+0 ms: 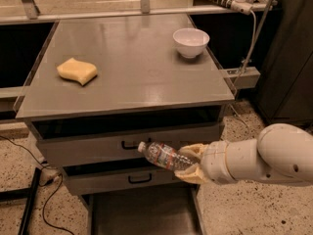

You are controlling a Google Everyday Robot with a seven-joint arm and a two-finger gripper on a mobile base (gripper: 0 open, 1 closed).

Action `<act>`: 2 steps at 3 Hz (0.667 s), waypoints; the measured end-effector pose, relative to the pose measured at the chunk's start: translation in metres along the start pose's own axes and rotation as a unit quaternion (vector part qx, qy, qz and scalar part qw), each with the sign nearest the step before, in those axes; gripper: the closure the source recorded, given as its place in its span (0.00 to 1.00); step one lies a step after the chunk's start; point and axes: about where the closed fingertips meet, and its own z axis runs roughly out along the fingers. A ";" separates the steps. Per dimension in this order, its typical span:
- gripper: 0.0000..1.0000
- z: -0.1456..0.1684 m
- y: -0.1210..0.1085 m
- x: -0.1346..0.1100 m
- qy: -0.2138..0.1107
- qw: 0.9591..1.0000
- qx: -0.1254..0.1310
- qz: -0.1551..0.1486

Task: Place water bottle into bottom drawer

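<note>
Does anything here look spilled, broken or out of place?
Nothing stands out. The hand, in front of the drawer fronts, holds the water bottle tilted, capped, above the open bottom drawer. Bowl upright, sponge lying flat.

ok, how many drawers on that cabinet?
3: upper drawer front behind the water bottle in the gripper, lower drawer front just below, bottom drawer open at floor level.

No text readable on water bottle [161, 155] in end effector [189, 163].
</note>
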 end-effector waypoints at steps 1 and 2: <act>1.00 0.016 0.008 0.021 0.002 1.000 -0.001 -0.005; 1.00 0.036 0.018 0.053 -0.002 1.000 -0.002 0.011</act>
